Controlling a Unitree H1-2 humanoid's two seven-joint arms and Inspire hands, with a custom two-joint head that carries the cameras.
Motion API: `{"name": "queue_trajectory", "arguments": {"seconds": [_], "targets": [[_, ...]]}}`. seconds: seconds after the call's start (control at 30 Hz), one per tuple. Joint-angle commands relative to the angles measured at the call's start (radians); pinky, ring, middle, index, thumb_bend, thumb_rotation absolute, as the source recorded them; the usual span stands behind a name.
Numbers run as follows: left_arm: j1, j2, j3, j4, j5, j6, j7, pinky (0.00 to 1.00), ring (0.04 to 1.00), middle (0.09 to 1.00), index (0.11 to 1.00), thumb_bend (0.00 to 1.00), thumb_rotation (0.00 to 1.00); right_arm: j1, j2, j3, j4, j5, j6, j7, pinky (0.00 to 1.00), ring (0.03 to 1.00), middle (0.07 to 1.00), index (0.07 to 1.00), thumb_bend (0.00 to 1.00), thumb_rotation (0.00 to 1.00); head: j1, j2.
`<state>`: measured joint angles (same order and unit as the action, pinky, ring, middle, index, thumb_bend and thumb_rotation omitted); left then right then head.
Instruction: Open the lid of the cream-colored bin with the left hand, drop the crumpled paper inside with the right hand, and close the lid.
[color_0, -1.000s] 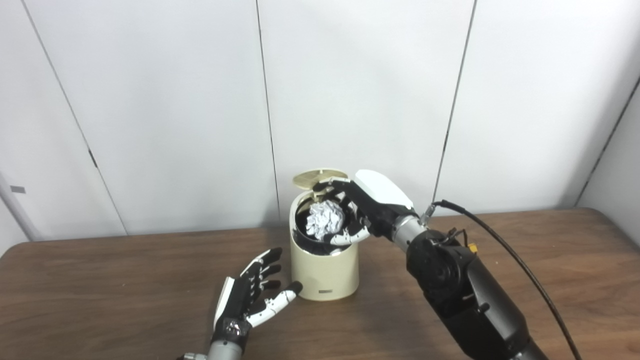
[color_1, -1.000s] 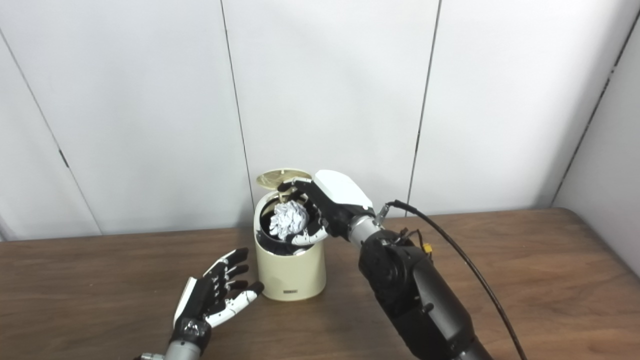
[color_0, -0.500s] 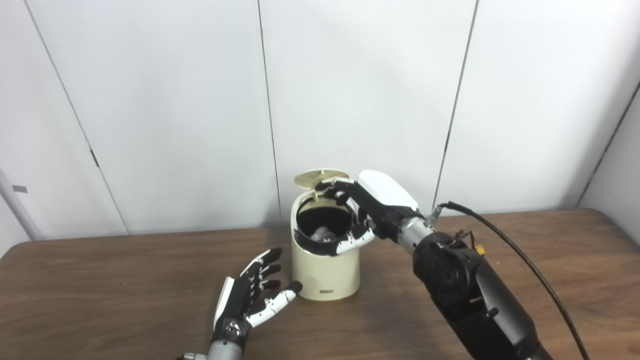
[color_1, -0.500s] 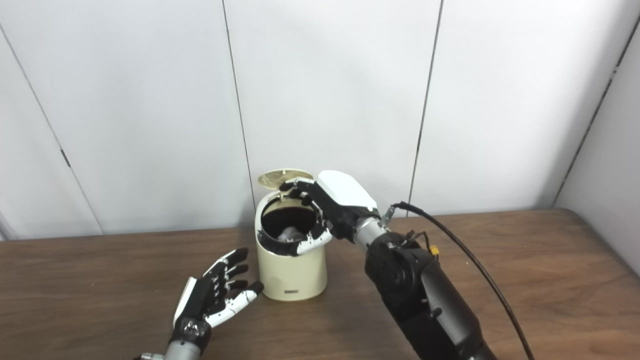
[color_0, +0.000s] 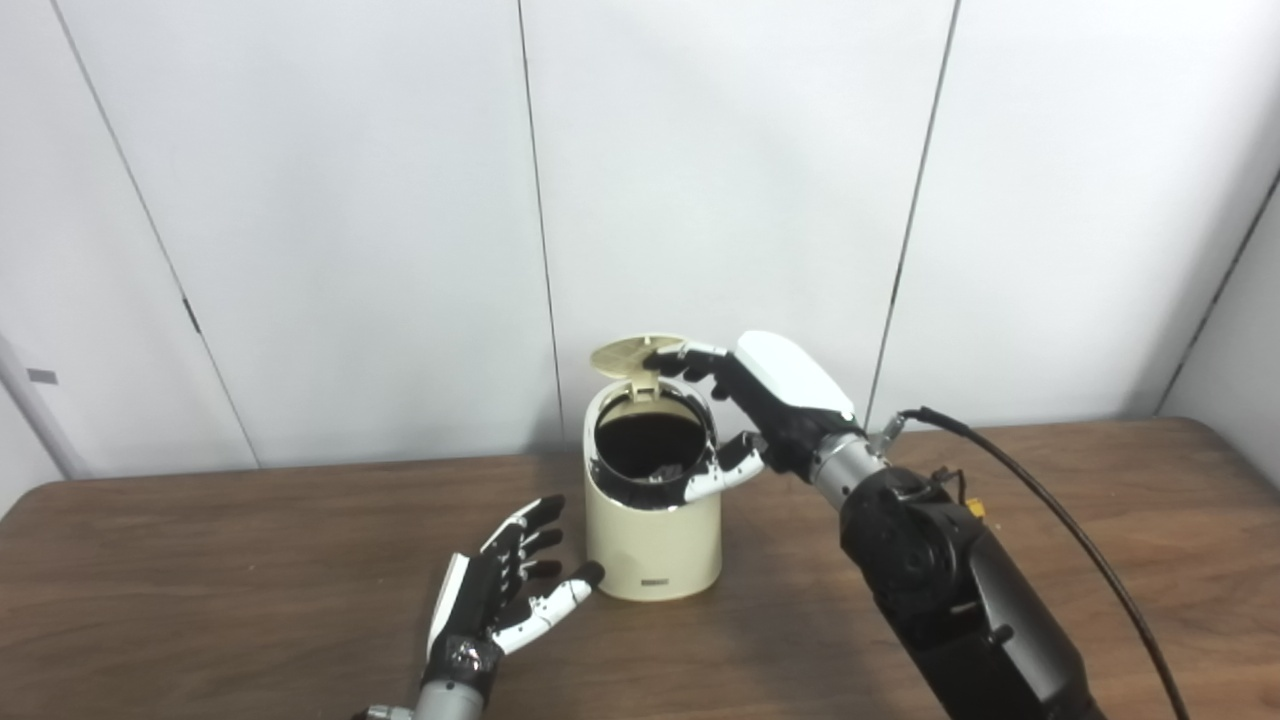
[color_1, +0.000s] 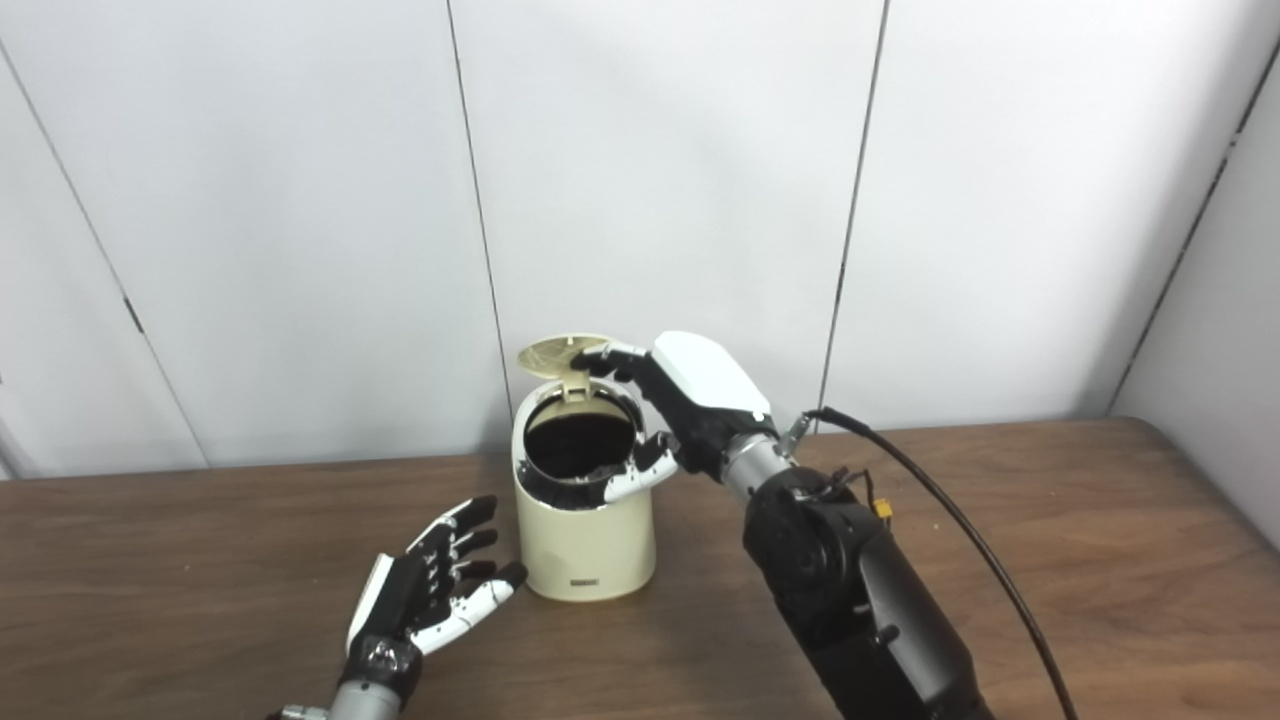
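Inside bin (color_0: 655, 540), paper barely visible (color_0: 660, 468)

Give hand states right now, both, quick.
Left hand: open, holding nothing, beside the bin.
Right hand: open, holding nothing, fingers at the raised lid.

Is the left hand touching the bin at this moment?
Cannot tell. In both eye views the left hand lies open beside the bin, its thumb tip meeting the bin's outline with no gap or contact plainly visible.

The bin (color_0: 652, 530) has a dark inside that hides its contents; a pale scrap low down may be the crumpled paper (color_0: 655, 468).
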<state>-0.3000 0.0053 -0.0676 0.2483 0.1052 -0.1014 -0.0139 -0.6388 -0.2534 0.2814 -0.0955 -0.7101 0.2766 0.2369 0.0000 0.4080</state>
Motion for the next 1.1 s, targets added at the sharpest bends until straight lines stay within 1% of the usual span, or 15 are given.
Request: {"name": "queue_trajectory", "arguments": {"seconds": [0.0, 0.07, 0.13, 0.27, 0.33, 0.4, 0.47, 0.53, 0.6, 0.67, 0.73, 0.83, 0.93, 1.0, 1.07], "targets": [[-0.036, 0.002, -0.002, -0.014, -0.002, -0.032, 0.0, 0.75, 0.846, 0.886, 0.883, 0.72, 0.28, -0.032, 0.008, -0.03, -0.028, -0.001, -0.058, -0.082, 0.57, 0.684, 0.758, 0.72, 0.83, 0.01, 0.0, -0.001], [-0.037, 0.002, -0.001, -0.011, -0.006, -0.037, -0.002, 0.75, 0.846, 0.885, 0.882, 0.71, 0.27, -0.024, 0.011, -0.046, -0.029, 0.005, -0.075, -0.11, 0.49, 0.591, 0.696, 0.697, 0.8, 0.0, -0.001, -0.001], [-0.037, 0.002, 0.0, -0.008, -0.007, -0.041, -0.003, 0.75, 0.846, 0.886, 0.882, 0.71, 0.27, -0.017, 0.014, -0.066, -0.03, 0.023, -0.093, -0.135, 0.45, 0.549, 0.667, 0.681, 0.79, 0.0, -0.002, -0.002], [-0.036, 0.003, 0.001, -0.012, -0.003, -0.036, 0.0, 0.74, 0.842, 0.883, 0.881, 0.71, 0.27, -0.006, 0.016, -0.107, -0.035, 0.064, -0.123, -0.166, 0.42, 0.522, 0.641, 0.65, 0.77, 0.0, -0.002, -0.002], [-0.036, 0.002, 0.002, -0.013, -0.006, -0.033, -0.001, 0.75, 0.843, 0.881, 0.88, 0.71, 0.27, 0.001, 0.016, -0.137, -0.031, 0.104, -0.144, -0.178, 0.39, 0.496, 0.63, 0.633, 0.77, 0.0, -0.002, -0.004], [-0.036, 0.003, 0.002, -0.013, -0.007, -0.033, -0.002, 0.75, 0.843, 0.881, 0.88, 0.71, 0.27, 0.009, 0.015, -0.162, -0.029, 0.137, -0.159, -0.187, 0.39, 0.489, 0.632, 0.619, 0.78, 0.0, -0.001, -0.004], [-0.036, 0.003, 0.004, -0.014, -0.013, -0.032, -0.004, 0.75, 0.843, 0.881, 0.879, 0.71, 0.27, 0.027, 0.008, -0.197, -0.036, 0.165, -0.161, -0.199, 0.38, 0.495, 0.654, 0.607, 0.8, 0.0, -0.002, -0.004], [-0.036, 0.004, 0.005, -0.014, -0.016, -0.03, -0.006, 0.76, 0.844, 0.884, 0.879, 0.72, 0.27, 0.044, 0.003, -0.231, -0.039, 0.209, -0.167, -0.2, 0.38, 0.507, 0.659, 0.603, 0.81, 0.0, -0.001, -0.003], [-0.036, 0.006, 0.004, -0.014, -0.014, -0.032, -0.007, 0.75, 0.844, 0.885, 0.881, 0.72, 0.28, 0.063, -0.002, -0.26, -0.04, 0.252, -0.171, -0.197, 0.41, 0.512, 0.633, 0.606, 0.81, 0.0, -0.001, -0.004], [-0.036, 0.007, 0.004, -0.013, -0.014, -0.035, -0.007, 0.75, 0.843, 0.886, 0.881, 0.72, 0.29, 0.083, -0.008, -0.283, -0.039, 0.289, -0.172, -0.193, 0.48, 0.536, 0.631, 0.62, 0.81, 0.0, 0.001, -0.003], [-0.037, 0.008, 0.003, -0.012, -0.015, -0.038, -0.008, 0.75, 0.843, 0.885, 0.88, 0.72, 0.29, 0.104, -0.009, -0.31, -0.032, 0.345, -0.177, -0.187, 0.52, 0.543, 0.643, 0.631, 0.79, 0.0, 0.003, -0.003], [-0.038, 0.009, 0.004, -0.008, -0.019, -0.044, -0.01, 0.76, 0.839, 0.881, 0.877, 0.72, 0.28, 0.136, -0.004, -0.346, -0.026, 0.435, -0.183, -0.181, 0.53, 0.536, 0.651, 0.643, 0.8, 0.01, 0.012, -0.002], [-0.038, 0.008, 0.004, -0.007, -0.019, -0.049, -0.009, 0.75, 0.834, 0.878, 0.874, 0.72, 0.27, 0.167, 0.02, -0.374, -0.03, 0.534, -0.155, -0.167, 0.53, 0.532, 0.661, 0.647, 0.8, 0.01, 0.03, -0.002], [-0.039, 0.007, 0.006, -0.006, -0.025, -0.052, -0.01, 0.75, 0.834, 0.875, 0.871, 0.72, 0.26, 0.195, 0.032, -0.374, -0.037, 0.56, -0.143, -0.168, 0.5, 0.524, 0.662, 0.659, 0.79, 0.03, 0.034, -0.001], [-0.04, 0.007, 0.007, -0.004, -0.031, -0.054, -0.012, 0.74, 0.835, 0.876, 0.87, 0.73, 0.27, 0.219, 0.036, -0.368, -0.036, 0.56, -0.166, -0.176, 0.5, 0.523, 0.663, 0.669, 0.79, 0.04, 0.037, 0.0]]}}
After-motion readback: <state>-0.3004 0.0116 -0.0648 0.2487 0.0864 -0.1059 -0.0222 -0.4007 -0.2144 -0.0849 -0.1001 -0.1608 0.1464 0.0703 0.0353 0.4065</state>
